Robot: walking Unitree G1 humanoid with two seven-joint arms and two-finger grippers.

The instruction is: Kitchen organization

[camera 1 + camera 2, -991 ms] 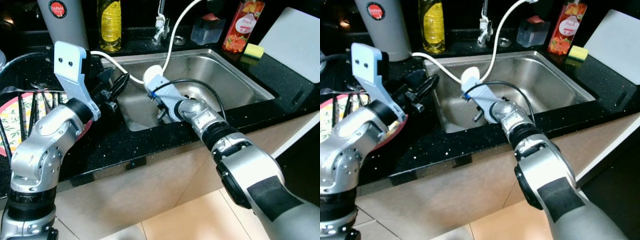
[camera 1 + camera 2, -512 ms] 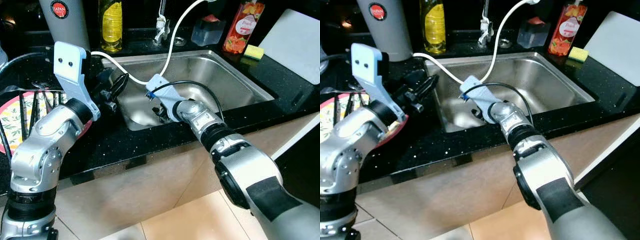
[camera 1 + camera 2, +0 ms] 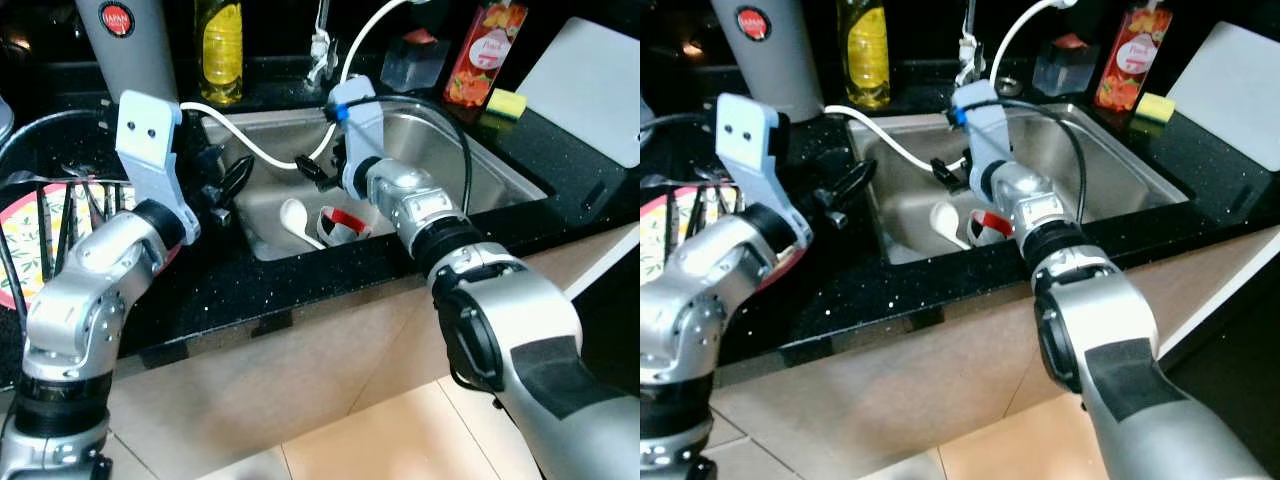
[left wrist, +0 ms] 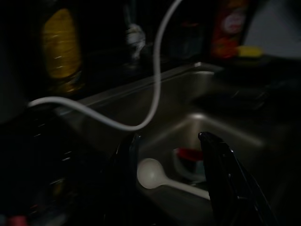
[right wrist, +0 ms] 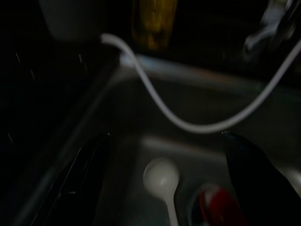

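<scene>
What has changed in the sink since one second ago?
The right gripper has risen out of the sink with open fingers, leaving the white spoon and the red-and-white cup lying on the bottom. The left gripper stays at the sink's edge.

Behind my sink a yellow oil bottle (image 3: 221, 48) stands beside a grey canister (image 3: 128, 45), with a red juice carton (image 3: 478, 52), a yellow sponge (image 3: 508, 101) and a white board (image 3: 592, 85) along the black desk (image 3: 230, 290) to my right.
</scene>
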